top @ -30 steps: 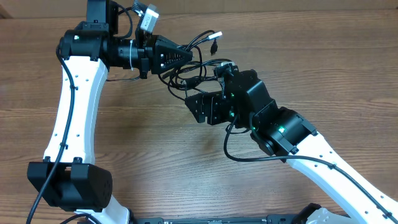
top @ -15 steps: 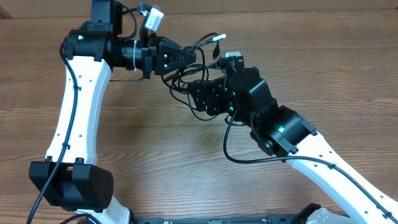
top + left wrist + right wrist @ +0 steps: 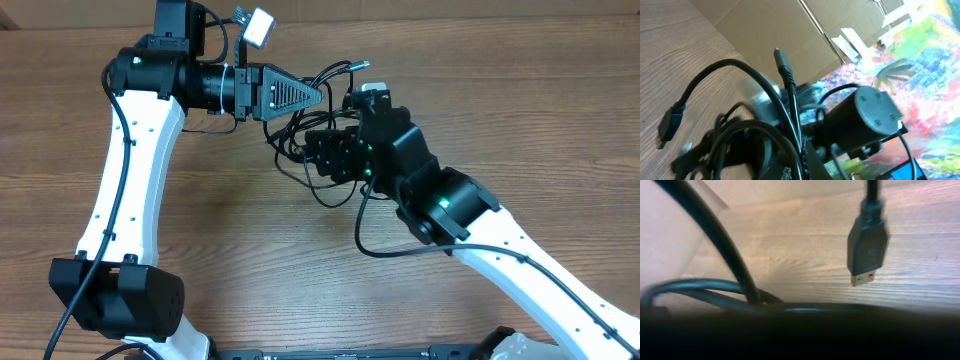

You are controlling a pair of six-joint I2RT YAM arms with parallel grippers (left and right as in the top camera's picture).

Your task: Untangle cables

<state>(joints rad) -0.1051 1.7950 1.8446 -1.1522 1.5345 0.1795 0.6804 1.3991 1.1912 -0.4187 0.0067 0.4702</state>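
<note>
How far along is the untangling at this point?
Done: nothing looks freed; the cables form one knotted bundle. In hand: the left gripper is shut on several strands above the table, while the right gripper sits among the loops, its grip unclear. Left: separating every cord.

Counter (image 3: 520, 90): wood grain, smooth, matt.
Cables (image 3: 792, 100): black plastic sheath, slightly glossy.
Plug (image 3: 867, 240): matt plastic shell, bright metal tip.

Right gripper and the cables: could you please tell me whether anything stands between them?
Nothing visible does. The right gripper sits right at the cables, with loops of the tangle close against it and no other object between. The left gripper, shut, holds the same bundle.
</note>
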